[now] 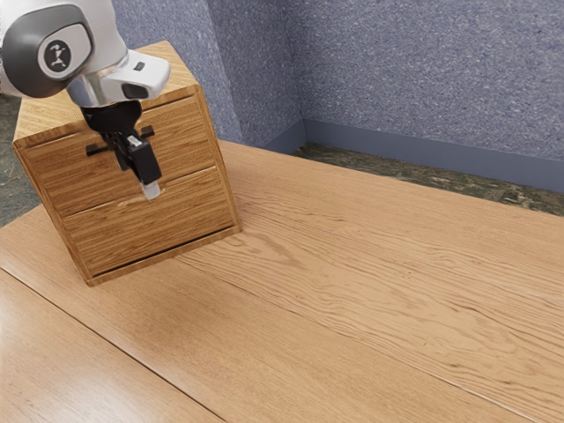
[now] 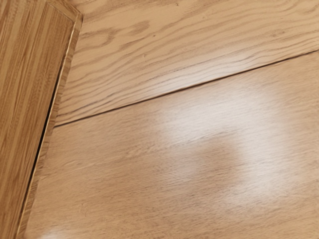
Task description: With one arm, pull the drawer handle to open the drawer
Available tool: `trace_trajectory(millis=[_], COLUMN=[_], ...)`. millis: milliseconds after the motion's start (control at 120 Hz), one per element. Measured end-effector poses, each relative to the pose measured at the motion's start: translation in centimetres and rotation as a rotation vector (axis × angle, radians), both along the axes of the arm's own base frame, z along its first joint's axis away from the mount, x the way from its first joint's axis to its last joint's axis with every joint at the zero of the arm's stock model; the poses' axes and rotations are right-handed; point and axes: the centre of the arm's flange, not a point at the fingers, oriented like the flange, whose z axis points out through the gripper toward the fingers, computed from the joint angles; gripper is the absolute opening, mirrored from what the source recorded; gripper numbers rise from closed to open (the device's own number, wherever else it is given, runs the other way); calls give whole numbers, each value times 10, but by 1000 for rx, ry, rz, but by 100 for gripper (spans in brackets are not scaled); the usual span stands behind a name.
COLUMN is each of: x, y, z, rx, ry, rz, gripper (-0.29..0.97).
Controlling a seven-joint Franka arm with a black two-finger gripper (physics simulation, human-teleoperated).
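Two drawers sit in the front of the cabinet at the exterior view's left. The one that matters, by my reading, is the upper drawer, since its black handle is the bar the gripper hangs across. Both drawer fronts look flush with the frame, so the opening is not yet begun. The gripper points down and a little toward the exterior view's right, its tip reaching past the handle to the line between the upper drawer and the lower drawer. The gripper's body covers the middle of the bar, and I cannot tell whether it is wide or narrow, nor whether it has the handle. The wrist view looks down along the cabinet's face at the table and a seam in its boards, which fits a gripper held close against the front. To do this step well, the grip should be made sure first, with the bar caught near its middle so the pull does not twist the drawer. Then the pull should run straight out along the drawer's own slide, square to the front, level and slow. A pull slanted down or sideways would likely bind the drawer or drag the whole cabinet across the table. If the bar is only hooked, steady, even tension should keep it from slipping off.
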Motion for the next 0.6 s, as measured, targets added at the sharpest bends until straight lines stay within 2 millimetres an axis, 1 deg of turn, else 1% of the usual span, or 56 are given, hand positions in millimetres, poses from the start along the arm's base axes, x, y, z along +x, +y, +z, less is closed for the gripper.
trace_trajectory(millis=[142, 258, 267, 283, 325, 342, 358, 383, 408, 442, 475, 508, 550, 600], x=[5, 7, 7, 2, -20, -30, -38, -46, -49, -50, -49, -47, -46, -47], y=[-21, -31, -31, -33, -39, -41, -45, -52, -62, -81, -101, -116, -125, -124], z=[0, 2, 5, 26, 97, 119, 136, 152, 159, 163, 164, 162, 161, 161], rx=[1, 1, 1, 4, 14, 13, 10, 4, -4, -16, -28, -38, -45, -49], ry=[0, -3, -9, -50, -196, -244, -279, -314, -329, -336, -336, -330, -325, -322], rz=[-43, -64, -65, -69, -80, -85, -93, -109, -130, -171, -213, -244, -263, -263], gripper=[68, 68, 68, 68, 68, 68, 68, 68, 68, 68, 68, 68, 68, 68])
